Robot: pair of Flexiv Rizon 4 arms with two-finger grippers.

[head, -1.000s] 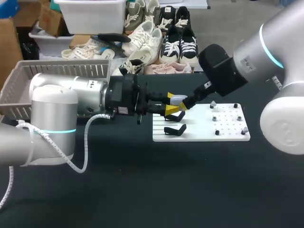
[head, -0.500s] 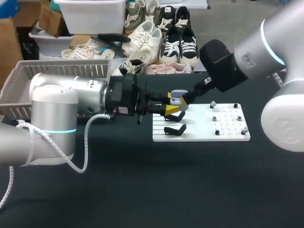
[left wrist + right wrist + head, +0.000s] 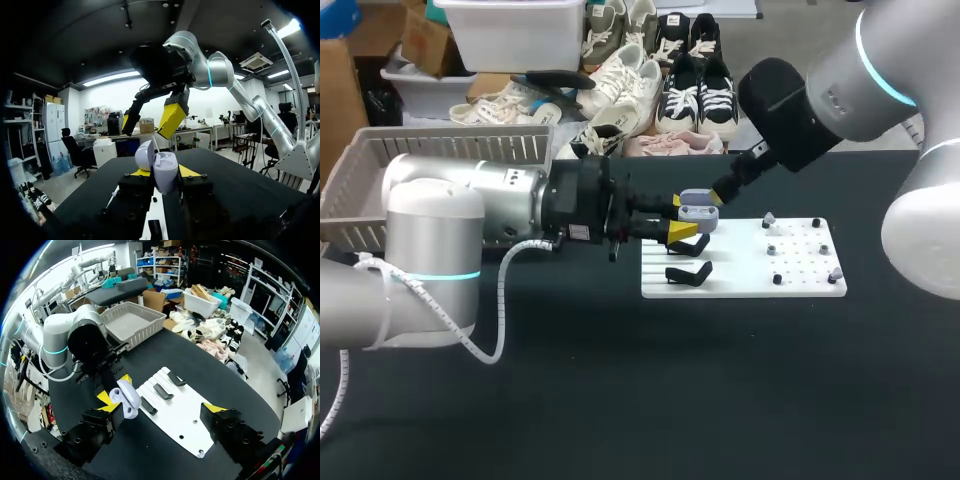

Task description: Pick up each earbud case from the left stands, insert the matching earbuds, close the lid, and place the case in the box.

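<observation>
Left gripper [image 3: 164,173] clamped on earbud case [image 3: 159,169], lid flipped open. Case held in air over the black stands [image 3: 687,272] at left end of white board [image 3: 800,275]. Right gripper [image 3: 148,120] has fingers wide apart and hangs just above the case, drawing up and away from it. Grey basket [image 3: 380,170] sits well apart, at far-left edge of worktop [image 3: 620,400].

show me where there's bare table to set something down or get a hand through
Free: the wide table strip between the white board and the near edge. Crowded: over the board's left end, where the left gripper holds the earbud case by the open right gripper; the basket fills the far left corner.
</observation>
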